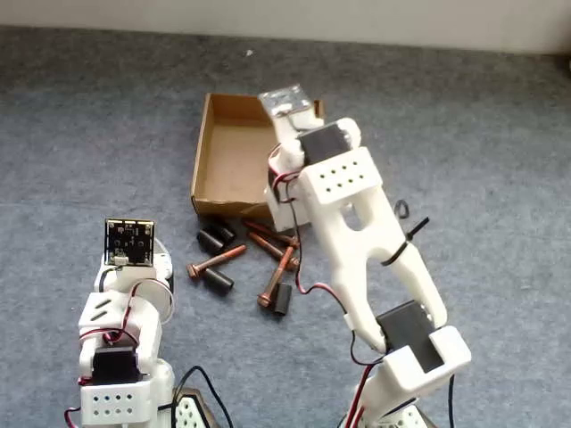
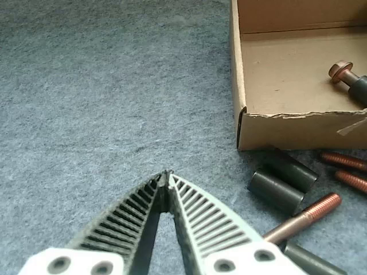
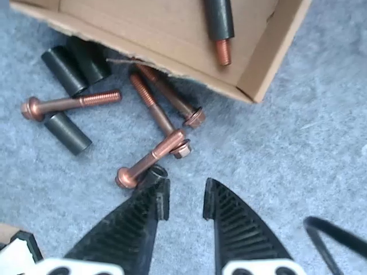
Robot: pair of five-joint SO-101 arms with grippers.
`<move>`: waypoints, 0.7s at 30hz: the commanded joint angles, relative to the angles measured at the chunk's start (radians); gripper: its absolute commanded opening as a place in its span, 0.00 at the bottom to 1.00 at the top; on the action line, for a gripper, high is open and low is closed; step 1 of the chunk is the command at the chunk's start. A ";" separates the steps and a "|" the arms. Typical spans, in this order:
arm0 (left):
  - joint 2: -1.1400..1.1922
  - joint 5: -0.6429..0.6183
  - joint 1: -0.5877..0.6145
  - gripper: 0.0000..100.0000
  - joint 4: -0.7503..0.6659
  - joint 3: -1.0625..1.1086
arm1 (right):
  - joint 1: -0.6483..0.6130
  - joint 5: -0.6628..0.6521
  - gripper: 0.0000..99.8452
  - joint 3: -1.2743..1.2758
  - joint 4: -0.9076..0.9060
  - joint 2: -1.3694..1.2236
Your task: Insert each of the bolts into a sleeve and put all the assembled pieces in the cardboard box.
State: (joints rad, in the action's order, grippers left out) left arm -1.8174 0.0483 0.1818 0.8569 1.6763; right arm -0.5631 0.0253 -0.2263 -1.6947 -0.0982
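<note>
The cardboard box (image 1: 223,183) lies open on the grey carpet, and one bolt pushed into a dark sleeve (image 3: 218,22) rests inside it (image 2: 351,81). Just outside its near wall lie several loose copper bolts (image 1: 217,261) (image 3: 150,162) and black sleeves (image 1: 217,281) (image 3: 67,132) in a heap. My right gripper (image 3: 184,195) hangs open over the carpet beside the heap, one finger close to a bolt head and a sleeve end. My left gripper (image 2: 167,176) is shut and holds nothing, low over bare carpet left of the box, with sleeves (image 2: 276,192) off to its side.
The right arm (image 1: 348,205) stretches over the box's near right corner and covers part of the heap from above. The left arm (image 1: 125,312) stands at the near left. Grey carpet runs open to the left and right of the box.
</note>
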 commanded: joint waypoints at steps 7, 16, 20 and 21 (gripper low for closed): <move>-0.005 0.015 0.012 0.01 -0.023 0.018 | -0.050 0.135 0.09 0.271 0.143 0.306; -0.005 0.015 0.012 0.01 -0.023 0.018 | -0.053 0.170 0.09 0.746 0.470 0.539; -0.005 0.015 0.012 0.01 -0.023 0.018 | -0.093 0.170 0.17 0.855 0.555 0.539; -0.005 0.015 0.012 0.01 -0.023 0.018 | -0.102 0.170 0.19 0.877 0.564 0.539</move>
State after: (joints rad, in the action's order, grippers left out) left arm -1.8174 0.0483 0.1818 0.8569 1.6763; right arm -0.6383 0.1880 0.6191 -1.1853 0.3943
